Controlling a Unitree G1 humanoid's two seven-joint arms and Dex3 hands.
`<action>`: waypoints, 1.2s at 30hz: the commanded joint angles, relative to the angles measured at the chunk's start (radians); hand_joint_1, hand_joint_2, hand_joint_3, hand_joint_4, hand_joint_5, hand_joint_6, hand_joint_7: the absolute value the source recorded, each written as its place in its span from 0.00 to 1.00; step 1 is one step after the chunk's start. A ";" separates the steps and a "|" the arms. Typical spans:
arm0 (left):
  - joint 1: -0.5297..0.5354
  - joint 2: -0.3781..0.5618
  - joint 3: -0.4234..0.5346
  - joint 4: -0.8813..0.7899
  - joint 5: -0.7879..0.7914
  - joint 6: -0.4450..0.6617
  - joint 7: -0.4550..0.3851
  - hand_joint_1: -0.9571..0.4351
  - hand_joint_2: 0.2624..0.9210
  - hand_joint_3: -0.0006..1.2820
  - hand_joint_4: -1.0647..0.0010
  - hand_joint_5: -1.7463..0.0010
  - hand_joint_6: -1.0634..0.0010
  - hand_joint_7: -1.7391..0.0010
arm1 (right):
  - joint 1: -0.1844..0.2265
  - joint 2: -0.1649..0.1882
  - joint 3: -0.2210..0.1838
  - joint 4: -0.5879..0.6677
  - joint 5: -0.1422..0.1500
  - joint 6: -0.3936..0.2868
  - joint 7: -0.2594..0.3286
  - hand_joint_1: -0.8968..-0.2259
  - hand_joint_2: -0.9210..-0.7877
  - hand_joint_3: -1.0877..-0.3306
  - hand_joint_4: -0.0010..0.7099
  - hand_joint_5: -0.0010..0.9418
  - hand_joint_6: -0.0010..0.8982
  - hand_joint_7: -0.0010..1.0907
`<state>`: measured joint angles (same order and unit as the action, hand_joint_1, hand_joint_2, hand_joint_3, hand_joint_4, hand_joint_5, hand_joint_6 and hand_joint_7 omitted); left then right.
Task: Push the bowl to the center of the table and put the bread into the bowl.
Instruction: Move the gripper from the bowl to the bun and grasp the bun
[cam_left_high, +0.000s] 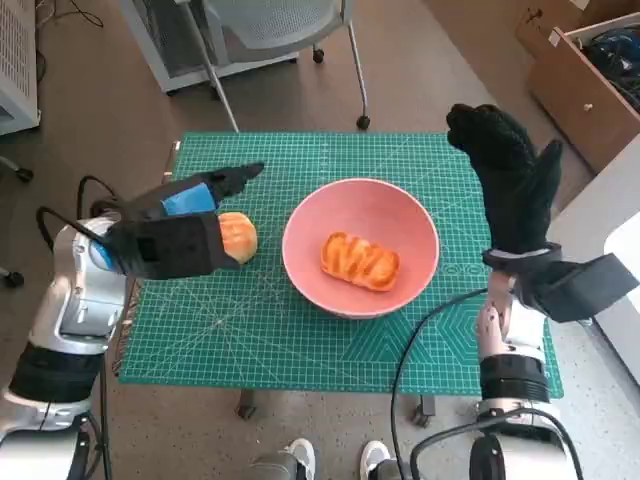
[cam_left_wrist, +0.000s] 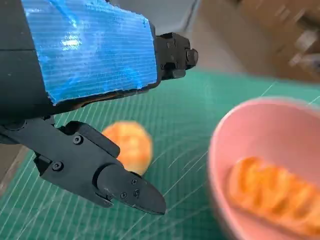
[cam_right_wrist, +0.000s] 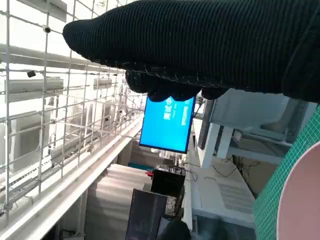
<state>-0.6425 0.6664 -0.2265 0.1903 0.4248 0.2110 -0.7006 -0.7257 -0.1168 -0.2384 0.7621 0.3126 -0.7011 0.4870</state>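
- Left hand (cam_left_high: 180, 235) spread, holding nothing, near the table's (cam_left_high: 250, 350) left edge, just beside an orange bun (cam_left_high: 238, 237).
- Right hand (cam_left_high: 510, 175) raised, fingers extended, empty, by the right edge.
- Pink bowl (cam_left_high: 360, 200) mid-table holds bread (cam_left_high: 360, 261), between both hands.

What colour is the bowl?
The bowl is pink, clearest in the head view.

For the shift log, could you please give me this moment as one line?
bowl: mid-mat, holds one bread | second bread: on mat beside left hand | left hand: holds nothing | right hand: raised, open
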 joint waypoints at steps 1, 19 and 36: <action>-0.042 -0.008 -0.028 0.080 0.031 0.006 0.020 0.47 0.71 0.00 1.00 1.00 0.95 0.98 | 0.020 -0.007 -0.004 0.005 0.004 0.000 0.003 0.43 0.00 0.43 0.30 0.00 0.08 0.35; -0.110 -0.104 -0.114 0.415 0.124 -0.072 0.247 0.54 0.76 0.01 0.97 1.00 0.85 0.97 | 0.035 -0.015 -0.006 -0.007 0.000 0.001 -0.006 0.43 0.00 0.43 0.29 0.00 0.07 0.35; -0.142 -0.141 -0.141 0.707 0.170 -0.345 0.593 0.71 1.00 0.10 0.39 0.61 0.44 0.58 | 0.061 -0.019 0.000 -0.024 -0.002 0.001 -0.004 0.43 0.00 0.43 0.29 0.00 0.07 0.35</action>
<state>-0.7618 0.5118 -0.3671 0.8722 0.5892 -0.0866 -0.1402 -0.6888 -0.1323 -0.2367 0.7359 0.3108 -0.7067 0.4832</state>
